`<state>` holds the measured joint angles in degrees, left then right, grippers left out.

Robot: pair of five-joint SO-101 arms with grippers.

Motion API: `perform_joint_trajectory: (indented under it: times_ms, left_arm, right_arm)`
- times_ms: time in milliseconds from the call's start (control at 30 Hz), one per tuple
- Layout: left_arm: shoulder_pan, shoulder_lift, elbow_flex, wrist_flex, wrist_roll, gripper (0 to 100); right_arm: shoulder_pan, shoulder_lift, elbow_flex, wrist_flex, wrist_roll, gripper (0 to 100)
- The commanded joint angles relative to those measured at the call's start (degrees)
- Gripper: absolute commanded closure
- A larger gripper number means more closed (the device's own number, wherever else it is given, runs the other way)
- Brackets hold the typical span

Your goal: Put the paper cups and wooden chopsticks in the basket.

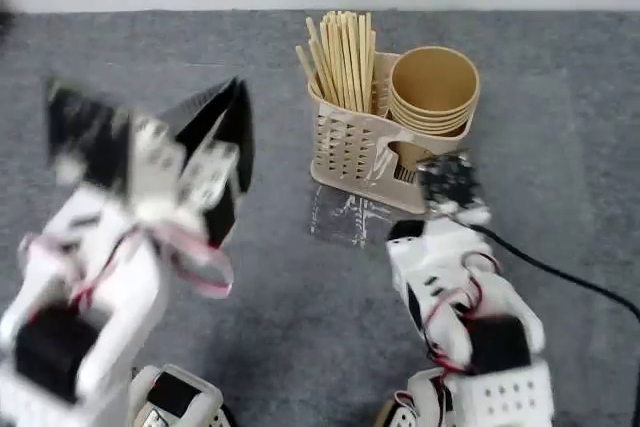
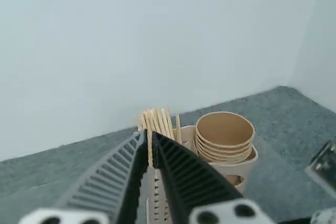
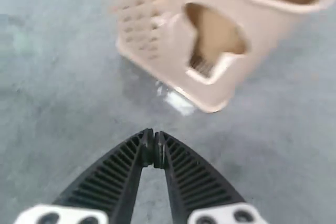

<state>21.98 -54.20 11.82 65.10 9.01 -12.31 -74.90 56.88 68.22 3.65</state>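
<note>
Careful: your right gripper (image 3: 153, 148), fingers pinched together on nothing, sits just beside the beige slotted plastic basket (image 1: 350, 147), and a nudge could tip out the pale wooden chopsticks (image 1: 343, 57) standing inside it, long axis near vertical, beside the nested tan paper cups (image 1: 434, 87); your left gripper (image 2: 148, 142), likewise closed and empty, hangs off its chopstick side.

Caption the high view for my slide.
Chopsticks and stacked paper cups stand in the basket on the grey table.

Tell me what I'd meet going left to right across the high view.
left arm's tool → wooden chopsticks → paper cups → black cable
</note>
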Motion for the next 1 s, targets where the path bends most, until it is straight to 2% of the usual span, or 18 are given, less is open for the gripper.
perform_joint_trajectory:
  times_ms: [0,133,267,467,667,900,967]
  left_arm:
    - [-2.3,-13.2,11.2,-2.8,-3.4,99]
    - [-8.8,-25.0,26.5,-8.2,-4.7,99]
    - [-14.6,-35.5,40.3,-10.2,-4.8,99]
    - [-19.0,-50.4,57.0,-10.3,-8.5,99]
    - [-22.8,-49.2,66.9,-11.0,-9.3,99]
    - [-23.6,-49.2,83.7,-21.5,-9.6,99]
    - [-23.7,-48.5,84.5,-20.4,-9.2,99]
  right_arm:
    - [1.6,-9.9,-0.6,3.6,-0.4,99.1]
    - [1.9,-20.0,4.3,6.1,-0.4,99.1]
    - [2.0,-28.6,11.0,6.0,-0.4,99.1]
    - [2.0,-28.7,17.1,3.6,-0.4,99.1]
    - [2.0,-29.1,26.8,-2.9,-0.5,99.1]
    - [2.0,-29.1,38.6,-8.0,-0.8,99.1]
    - [2.0,-29.0,39.6,-8.9,-0.8,99.1]
